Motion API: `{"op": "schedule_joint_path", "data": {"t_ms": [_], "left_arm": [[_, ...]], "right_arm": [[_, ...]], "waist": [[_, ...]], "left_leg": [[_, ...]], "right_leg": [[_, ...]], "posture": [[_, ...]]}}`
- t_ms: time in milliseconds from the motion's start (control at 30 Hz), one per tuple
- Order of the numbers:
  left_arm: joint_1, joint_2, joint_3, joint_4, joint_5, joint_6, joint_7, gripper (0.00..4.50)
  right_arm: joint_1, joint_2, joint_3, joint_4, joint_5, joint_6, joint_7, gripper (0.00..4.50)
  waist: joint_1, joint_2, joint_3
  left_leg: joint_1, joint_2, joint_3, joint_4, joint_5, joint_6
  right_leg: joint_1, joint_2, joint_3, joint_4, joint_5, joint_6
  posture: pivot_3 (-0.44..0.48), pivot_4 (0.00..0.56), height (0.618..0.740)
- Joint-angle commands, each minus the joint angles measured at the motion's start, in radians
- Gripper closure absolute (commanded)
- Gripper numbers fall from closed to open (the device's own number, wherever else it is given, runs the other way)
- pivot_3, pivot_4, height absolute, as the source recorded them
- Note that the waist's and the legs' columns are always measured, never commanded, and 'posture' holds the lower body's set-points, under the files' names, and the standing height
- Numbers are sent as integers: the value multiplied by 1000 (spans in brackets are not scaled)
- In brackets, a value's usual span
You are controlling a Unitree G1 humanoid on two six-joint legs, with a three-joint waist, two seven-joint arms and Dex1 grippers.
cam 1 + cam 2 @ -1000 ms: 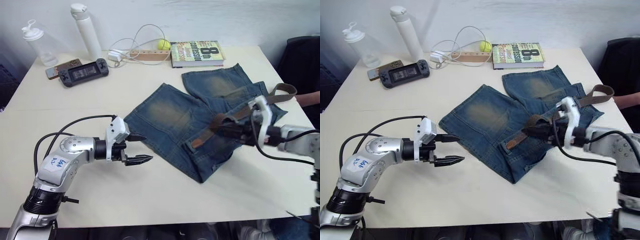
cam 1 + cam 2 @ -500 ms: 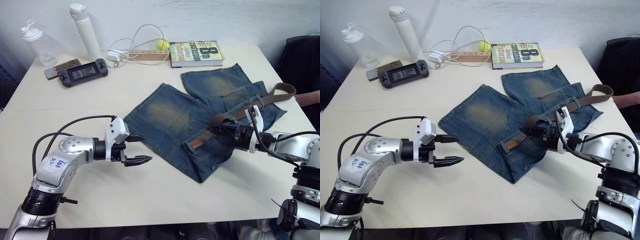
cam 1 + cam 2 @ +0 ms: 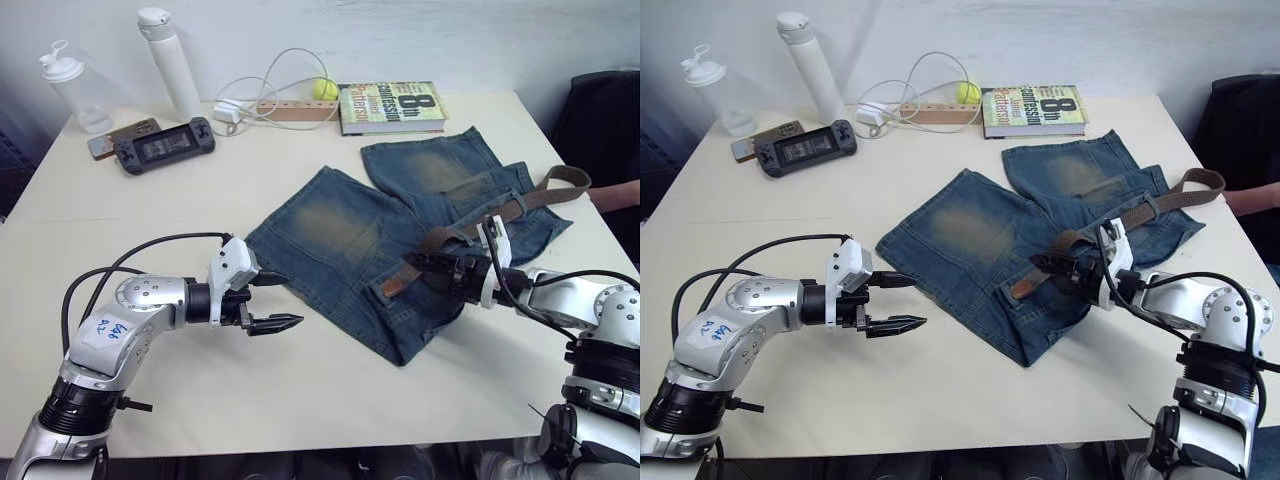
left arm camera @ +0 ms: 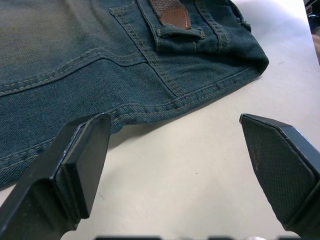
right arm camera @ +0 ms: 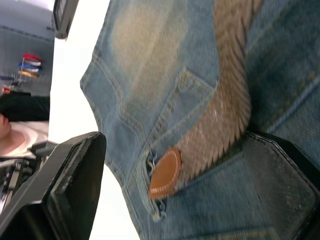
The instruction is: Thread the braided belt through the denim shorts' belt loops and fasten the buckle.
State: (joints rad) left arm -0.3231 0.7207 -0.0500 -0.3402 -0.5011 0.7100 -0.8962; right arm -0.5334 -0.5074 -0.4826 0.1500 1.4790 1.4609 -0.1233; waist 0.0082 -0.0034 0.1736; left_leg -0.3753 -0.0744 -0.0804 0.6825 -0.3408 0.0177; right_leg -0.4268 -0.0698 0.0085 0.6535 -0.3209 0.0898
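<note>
Shorts of blue denim, the denim shorts, lie flat on the tabletop in the left eye view, with the braided belt along their waistband. We see our left hand open and empty just beside the shorts' edge, and our right hand low over the belt.

From the left wrist we see two fingers wide apart above bare tabletop, the belt's tan tip just short of a belt loop.

From the right wrist we see our fingers spread apart on each side of the belt, not closed on it.
</note>
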Motion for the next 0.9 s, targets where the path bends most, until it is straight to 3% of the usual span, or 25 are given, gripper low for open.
{"op": "schedule_joint_path", "data": {"t_ms": [33,100,167,300,367,633,900], "left_arm": [[7,7,21,-41,-6,-8,6,0],[10,6,22,-43,-7,-8,10,0],[11,5,23,-45,-8,-7,14,0],[7,1,20,-42,-8,-8,19,0],[4,-2,19,-42,-9,-7,22,0],[-3,-3,14,-37,-10,-8,21,0],[-4,-2,10,-36,-5,-9,23,0]], "right_arm": [[15,25,6,-43,50,-37,-31,279],[24,35,13,-52,61,-53,-42,875],[36,40,20,-68,53,-73,-43,1770],[76,27,58,-155,-80,-180,68,3738],[100,16,81,-188,-150,-241,138,4436],[165,-7,150,-250,-330,-400,366,4436],[210,79,154,-256,-299,-377,362,4436]], "waist": [[-4,0,0],[-7,0,0],[-9,0,0],[-9,0,0],[-9,0,0],[-9,0,0],[-9,0,0]], "left_leg": [[0,0,0,0,0,0],[0,0,0,0,0,0],[0,0,0,0,0,0],[0,0,0,0,0,0],[0,0,0,0,0,0],[0,0,0,-1,0,0],[0,0,-1,-1,0,0]], "right_leg": [[0,0,0,0,0,0],[0,0,0,0,0,0],[0,0,0,0,0,0],[0,0,0,0,0,0],[0,0,0,0,0,0],[0,0,0,0,0,0],[0,0,0,0,0,0]], "posture": [[0,150,734],[0,150,734],[0,150,734],[0,150,734],[0,150,734],[0,150,734],[0,150,734]]}}
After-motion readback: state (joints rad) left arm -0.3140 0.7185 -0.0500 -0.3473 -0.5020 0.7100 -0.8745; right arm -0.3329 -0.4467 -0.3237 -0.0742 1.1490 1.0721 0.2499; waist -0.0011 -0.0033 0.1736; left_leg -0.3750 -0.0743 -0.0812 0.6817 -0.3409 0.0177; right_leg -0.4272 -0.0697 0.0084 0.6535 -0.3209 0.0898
